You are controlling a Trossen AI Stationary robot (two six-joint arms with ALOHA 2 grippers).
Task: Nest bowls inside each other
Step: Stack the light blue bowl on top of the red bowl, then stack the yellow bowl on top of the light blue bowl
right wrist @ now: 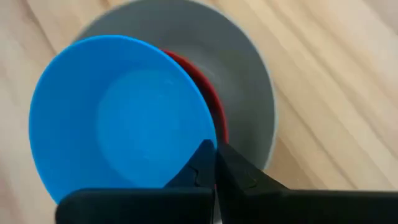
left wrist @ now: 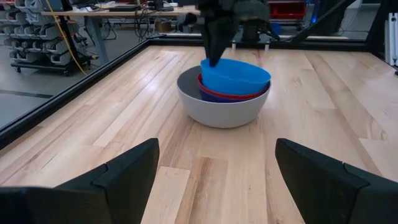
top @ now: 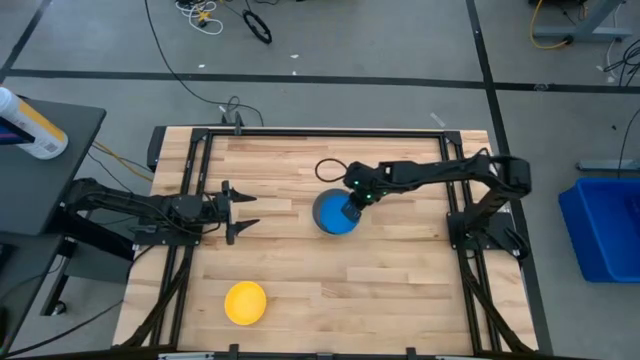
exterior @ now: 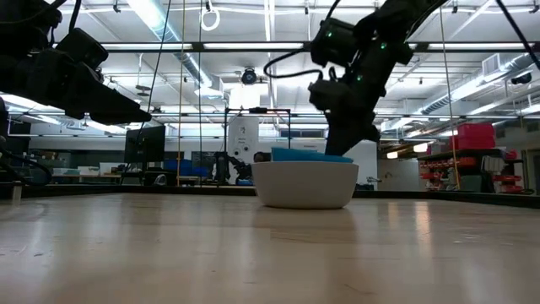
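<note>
A grey bowl (left wrist: 219, 111) stands on its base at the table's middle (top: 322, 226). A red bowl (left wrist: 231, 96) sits inside it. A blue bowl (left wrist: 235, 76) lies tilted in the red one, and my right gripper (right wrist: 211, 150) is shut on its rim. A yellow bowl (top: 245, 302) stands alone near the table's front left. My left gripper (top: 245, 211) hovers open at the left, pointing toward the stack, with nothing between its fingers. My right gripper pinches the blue bowl's rim (right wrist: 200, 138) on the side toward the table's right edge, one finger inside the bowl and one outside. The fingers slant down from above and from the right. The bowl is tilted, held side higher, its lower part inside the red bowl.
A black cable loop (top: 330, 170) sticks out from my right arm's wrist, in the air above the table. A white bottle (top: 30, 125) rests on a dark side table at the left, and a blue bin (top: 605, 225) stands off the table's right. Bare wood lies between the stack and the yellow bowl.
</note>
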